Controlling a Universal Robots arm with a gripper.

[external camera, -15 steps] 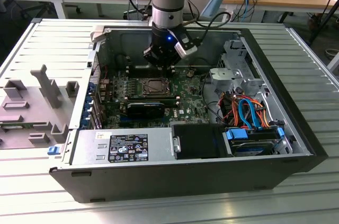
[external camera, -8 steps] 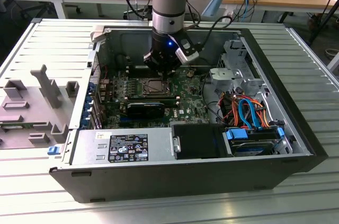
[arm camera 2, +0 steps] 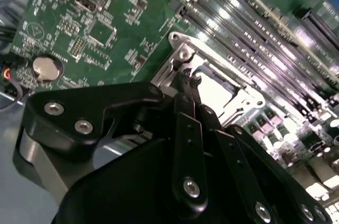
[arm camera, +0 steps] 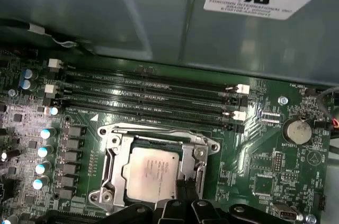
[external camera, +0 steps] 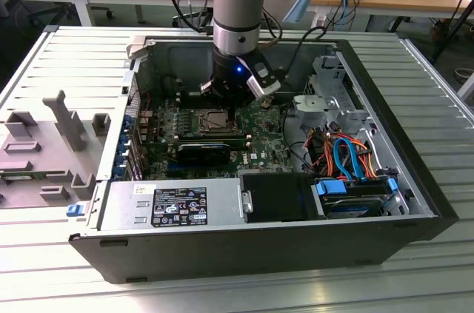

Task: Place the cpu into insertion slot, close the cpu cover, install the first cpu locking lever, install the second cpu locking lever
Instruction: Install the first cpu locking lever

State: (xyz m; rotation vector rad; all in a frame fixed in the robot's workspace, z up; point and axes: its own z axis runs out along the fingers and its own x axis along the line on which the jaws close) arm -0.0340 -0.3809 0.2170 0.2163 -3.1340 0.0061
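Inside the open PC case (external camera: 419, 116) on the ribbed metal desk (external camera: 44, 54), the arm reaches straight down w/ the tool (external camera: 222, 102) right over the insertion slot (external camera: 209, 122) on the green motherboard (external camera: 263, 135).

In the first wrist view the cpu (arm camera: 151, 173) lies flat in the slot, silvery top up. It carries faint print, too soft to read. The cpu cover (arm camera: 113, 156) looks folded down over it, w/ its metal frame round the chip and the chip showing through the window.

In both wrist views the tool (arm camera 2: 186, 78) has its fingertips (arm camera: 181, 188) drawn together at the socket's edge, beside the cpu. Can't tell whether they pinch a lever or just touch the frame.

Other bits:
- Long black memory slots (arm camera: 148, 97) run just beside the socket, on the case-wall side.
- Coin battery (arm camera: 298, 131) sits on the board, apart from the socket.
- Blue-topped capacitors (arm camera: 42, 152) stand in a row on the socket's other side.
- Board has small white silkscreen text, not legible.
- White label (arm camera: 257, 0) w/ black print is stuck on the grey case wall.
- PSU label (external camera: 180, 206) is black w/ white text and logos, at the case's near side in the exterior view.
- Orange and blue cables (external camera: 344, 154) lie toward the exterior view's right.
- Grey fixture blocks (external camera: 59, 128) sit on the desk at the exterior view's left.
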